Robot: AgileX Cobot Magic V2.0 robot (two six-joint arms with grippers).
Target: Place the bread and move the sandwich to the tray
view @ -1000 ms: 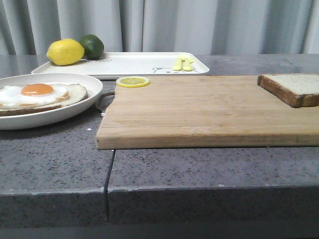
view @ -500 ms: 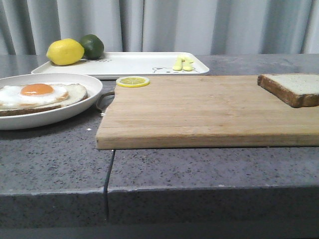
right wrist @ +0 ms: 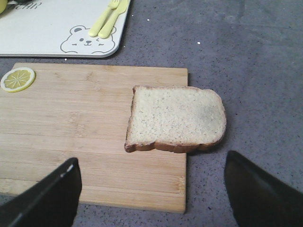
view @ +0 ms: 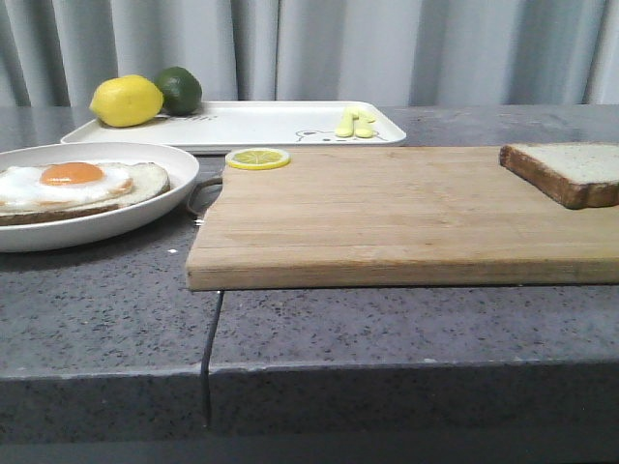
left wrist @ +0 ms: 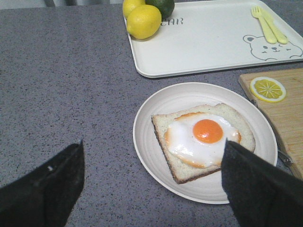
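The plain bread (view: 571, 171) (right wrist: 176, 118) lies flat on the right end of the wooden cutting board (view: 387, 217) (right wrist: 71, 127), overhanging its edge. The sandwich (view: 73, 186) (left wrist: 203, 137), egg on top, rests in a round white plate (view: 145, 208) (left wrist: 156, 142) at the left. The white tray (view: 261, 124) (left wrist: 208, 42) (right wrist: 47, 28) sits at the back. My left gripper (left wrist: 152, 172) hangs open above the counter beside the plate, one finger over the plate's rim. My right gripper (right wrist: 151, 187) hovers open short of the bread. Neither gripper appears in the front view.
On the tray lie a lemon (view: 126, 101) (left wrist: 143, 21), a lime (view: 180, 89) (left wrist: 161, 6) and a yellow fork and knife (view: 354, 123) (left wrist: 267, 23) (right wrist: 109, 18). A lemon slice (view: 257, 159) (left wrist: 268, 88) (right wrist: 18, 79) sits on the board's far left corner. Grey curtains close the back.
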